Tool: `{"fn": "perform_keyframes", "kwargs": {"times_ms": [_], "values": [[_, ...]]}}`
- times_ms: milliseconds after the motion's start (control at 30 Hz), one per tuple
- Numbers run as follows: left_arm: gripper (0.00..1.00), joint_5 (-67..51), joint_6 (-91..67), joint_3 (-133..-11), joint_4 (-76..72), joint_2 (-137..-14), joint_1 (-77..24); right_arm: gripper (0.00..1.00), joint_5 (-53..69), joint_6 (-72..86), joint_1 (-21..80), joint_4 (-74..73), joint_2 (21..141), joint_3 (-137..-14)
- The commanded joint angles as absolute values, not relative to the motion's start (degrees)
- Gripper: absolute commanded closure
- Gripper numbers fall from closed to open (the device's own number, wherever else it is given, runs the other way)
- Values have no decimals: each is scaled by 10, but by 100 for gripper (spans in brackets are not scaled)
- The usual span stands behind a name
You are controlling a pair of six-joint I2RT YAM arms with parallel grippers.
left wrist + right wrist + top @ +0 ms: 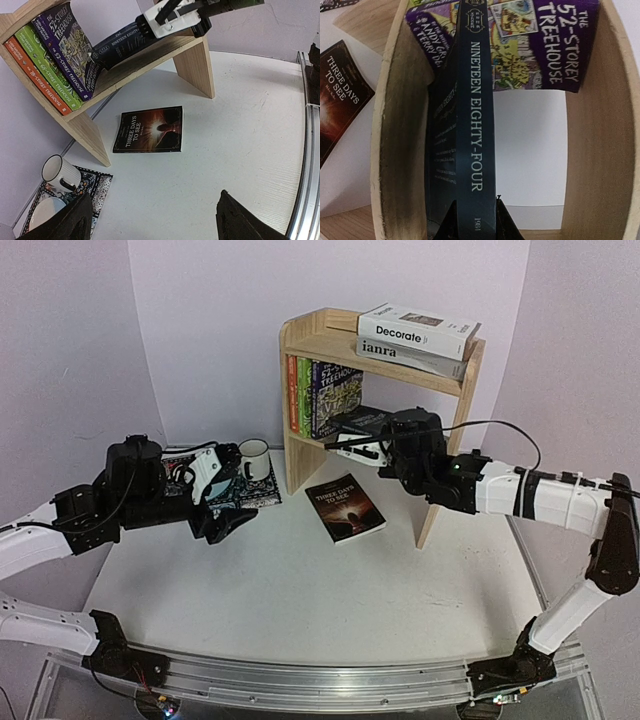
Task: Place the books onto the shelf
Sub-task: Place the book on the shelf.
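- Pine shelf (325, 338): two tiers, standing at the far side of the bench (300, 600).
- White "Decorate" (418, 328): lies flat on the top tier, stacked on grey "ianra" (410, 356).
- Three Treehouse paperbacks (320, 395): orange, green and purple spines, upright at the left end of the lower tier.
- Dark blue "Nineteen Eighty-Four" (475, 125): on the lower tier, tilted, its far end against the purple paperback.
- Right pincer (476, 220): clamped across the spine end of "Nineteen Eighty-Four", reaching into the lower tier.
- Black "Three Days to See" (345, 508): flat on the bench, cover up, just in front of the shelf.
- Left pincer (152, 220): jaws wide apart, holding nothing, above the bench beside the placemat (245, 495).
- Mug (254, 458) and plate (42, 212): on the placemat, left of the shelf.
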State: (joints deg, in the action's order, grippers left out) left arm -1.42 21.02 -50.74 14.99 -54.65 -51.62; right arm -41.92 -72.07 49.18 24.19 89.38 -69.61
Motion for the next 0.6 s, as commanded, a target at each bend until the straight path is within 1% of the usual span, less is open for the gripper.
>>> {"fn": "perform_keyframes", "kwargs": {"times_ms": [0, 300, 567], "values": [[14, -20, 209, -510, 121, -544, -513, 100, -433, -705, 488, 339, 889, -695], [14, -23, 209, -505, 114, -550, -513, 100, -420, -679, 471, 326, 905, -668], [14, -23, 212, -506, 112, -556, -513, 97, -389, -614, 432, 248, 907, -701]]}}
